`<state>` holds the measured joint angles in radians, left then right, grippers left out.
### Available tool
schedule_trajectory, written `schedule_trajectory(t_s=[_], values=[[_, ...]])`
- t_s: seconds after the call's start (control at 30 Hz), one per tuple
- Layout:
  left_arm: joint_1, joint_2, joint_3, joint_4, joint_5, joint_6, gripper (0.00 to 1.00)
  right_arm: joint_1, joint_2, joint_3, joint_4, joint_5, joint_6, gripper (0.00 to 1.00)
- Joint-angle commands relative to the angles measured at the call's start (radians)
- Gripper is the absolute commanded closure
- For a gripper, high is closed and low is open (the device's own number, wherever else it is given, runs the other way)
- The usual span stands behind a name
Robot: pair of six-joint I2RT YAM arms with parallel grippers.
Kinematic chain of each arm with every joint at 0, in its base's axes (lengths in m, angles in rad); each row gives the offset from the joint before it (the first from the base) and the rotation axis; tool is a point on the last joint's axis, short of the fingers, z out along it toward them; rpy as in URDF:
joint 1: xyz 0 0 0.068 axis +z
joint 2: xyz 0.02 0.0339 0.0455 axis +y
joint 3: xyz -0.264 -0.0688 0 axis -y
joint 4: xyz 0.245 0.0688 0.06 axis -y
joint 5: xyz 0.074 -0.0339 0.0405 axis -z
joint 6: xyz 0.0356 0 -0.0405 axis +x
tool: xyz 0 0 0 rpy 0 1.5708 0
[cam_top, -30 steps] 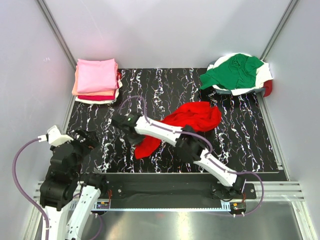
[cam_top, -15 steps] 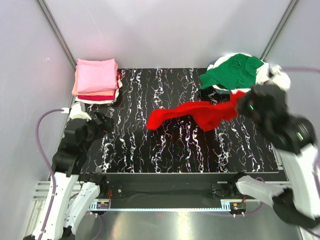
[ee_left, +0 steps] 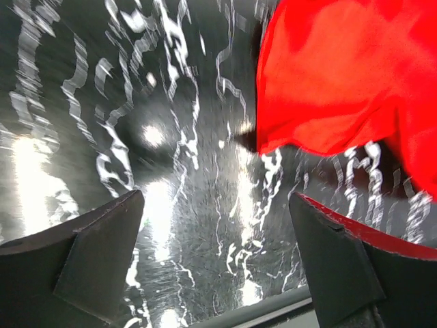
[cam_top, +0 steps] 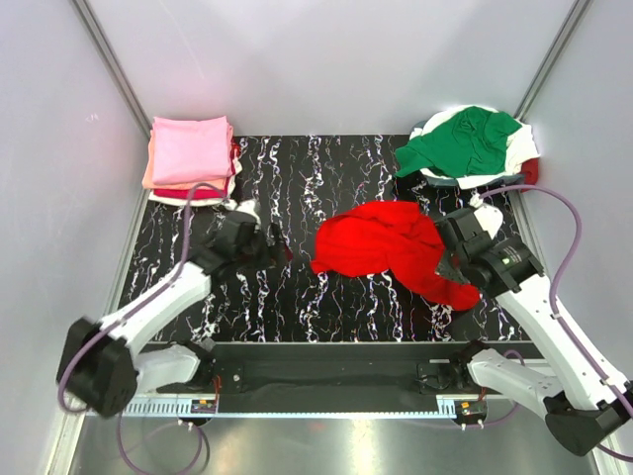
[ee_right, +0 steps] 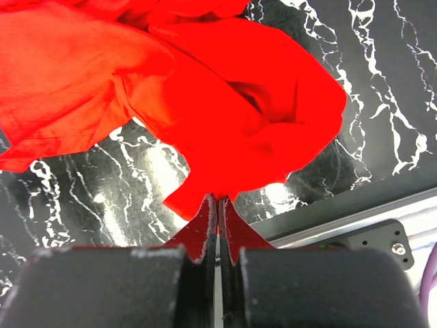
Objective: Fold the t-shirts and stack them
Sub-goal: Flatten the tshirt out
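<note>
A bright red t-shirt (cam_top: 381, 242) lies crumpled on the black marbled table (cam_top: 297, 297), right of the middle. My right gripper (cam_top: 463, 284) is shut on its near right edge; the right wrist view shows the jaws (ee_right: 218, 203) pinching the red cloth (ee_right: 205, 82). My left gripper (cam_top: 282, 249) is open and empty just left of the shirt, apart from it. In the left wrist view its fingers (ee_left: 89, 266) stand wide apart (ee_left: 218, 263), with the red shirt (ee_left: 341, 82) ahead to the right. A green t-shirt (cam_top: 463, 139) lies over white cloth at the back right.
A folded stack (cam_top: 190, 158) sits at the back left, pink on top, then salmon, dark red and white. A basket (cam_top: 495, 176) at the back right holds the green shirt. Grey walls enclose the table. A metal rail (cam_top: 326, 381) runs along the near edge.
The right arm swung the red shirt from the middle out to the right, then came down forward; the shirt now lies bunched. The left arm reached in toward the shirt's left edge.
</note>
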<state>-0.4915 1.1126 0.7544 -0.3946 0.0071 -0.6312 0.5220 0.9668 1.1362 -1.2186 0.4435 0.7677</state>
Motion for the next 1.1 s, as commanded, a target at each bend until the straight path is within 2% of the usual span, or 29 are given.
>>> schedule_trajectory(t_s=[0.0, 0.17, 0.27, 0.73, 0.77, 1.0, 1.07], values=[[-0.074, 0.096, 0.005, 0.129, -0.004, -0.061, 0.05, 0.004, -0.039, -0.003, 0.033, -0.012, 0.028, 1.00], [-0.139, 0.301, 0.091, 0.137, -0.021, -0.105, 0.04, 0.004, -0.031, -0.012, 0.054, -0.023, 0.013, 1.00], [-0.159, 0.374, 0.121, 0.177, -0.013, -0.114, 0.04, 0.004, -0.033, -0.019, 0.060, -0.025, 0.005, 1.00], [-0.186, 0.546, 0.197, 0.272, -0.013, -0.094, 0.09, 0.004, -0.031, -0.055, 0.076, -0.015, -0.025, 1.00], [-0.188, 0.556, 0.198, 0.283, -0.013, -0.094, 0.10, 0.006, -0.027, -0.056, 0.079, -0.015, -0.027, 1.00], [-0.190, 0.621, 0.244, 0.323, 0.034, -0.073, 0.37, 0.004, -0.016, -0.064, 0.087, -0.003, -0.039, 1.00], [-0.190, 0.639, 0.263, 0.332, 0.051, -0.067, 0.51, 0.003, -0.014, -0.067, 0.088, 0.000, -0.039, 1.00]])
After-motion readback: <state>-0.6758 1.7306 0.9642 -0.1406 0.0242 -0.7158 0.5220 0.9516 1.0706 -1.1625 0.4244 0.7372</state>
